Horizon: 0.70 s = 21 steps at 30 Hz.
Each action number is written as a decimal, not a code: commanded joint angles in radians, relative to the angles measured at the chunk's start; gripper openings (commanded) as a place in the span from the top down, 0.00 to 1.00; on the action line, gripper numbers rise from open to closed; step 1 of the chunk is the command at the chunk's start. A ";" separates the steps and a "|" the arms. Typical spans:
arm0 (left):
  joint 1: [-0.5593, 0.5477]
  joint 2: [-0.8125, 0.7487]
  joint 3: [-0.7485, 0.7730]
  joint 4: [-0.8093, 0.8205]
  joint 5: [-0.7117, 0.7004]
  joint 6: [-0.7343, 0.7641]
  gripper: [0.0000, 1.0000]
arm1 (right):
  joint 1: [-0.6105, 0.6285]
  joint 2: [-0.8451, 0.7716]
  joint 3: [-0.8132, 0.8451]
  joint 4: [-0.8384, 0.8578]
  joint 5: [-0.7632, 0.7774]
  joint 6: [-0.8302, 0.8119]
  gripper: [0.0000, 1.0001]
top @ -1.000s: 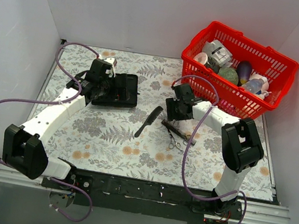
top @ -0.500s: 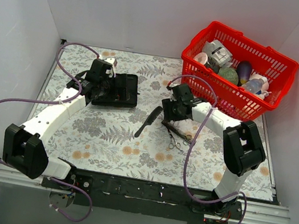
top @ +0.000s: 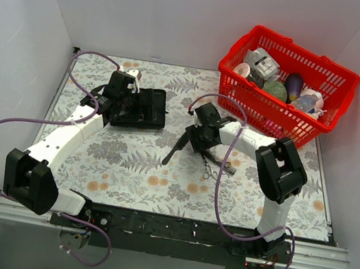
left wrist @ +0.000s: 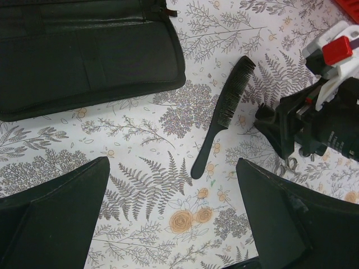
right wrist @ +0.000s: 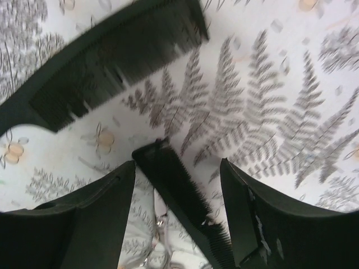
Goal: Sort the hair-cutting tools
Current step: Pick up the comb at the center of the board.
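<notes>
Scanning big to small: floral mat [top: 132, 168]; red basket [top: 280, 117] far R, not my concern; black case [top: 144, 107] far L, w/ L gripper [left wrist: 173, 185] just beside it, fingers spread wide, nothing btwn. R gripper [right wrist: 178, 168] sits low mid-mat, fingers apart, straddling the end of a short black comb [right wrist: 188, 199], not pinching. Just L lies the long comb [left wrist: 224, 112]; scissors [top: 212, 169] sit right against the short one. I'd centre on the spine, drop straight, close slow so scissors don't drag along.
</notes>
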 commanded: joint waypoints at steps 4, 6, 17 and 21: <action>0.002 -0.010 0.001 0.014 0.014 0.012 0.02 | 0.001 0.040 0.074 0.011 0.030 -0.039 0.34; 0.002 -0.011 -0.002 0.016 0.015 0.012 0.02 | 0.004 0.035 0.065 0.014 0.035 -0.039 0.41; 0.002 -0.010 -0.005 0.017 0.019 0.010 0.02 | 0.008 0.009 0.057 0.005 0.055 -0.039 0.67; 0.003 -0.011 -0.005 0.016 0.019 0.012 0.02 | 0.010 0.000 0.074 -0.004 0.055 -0.039 0.73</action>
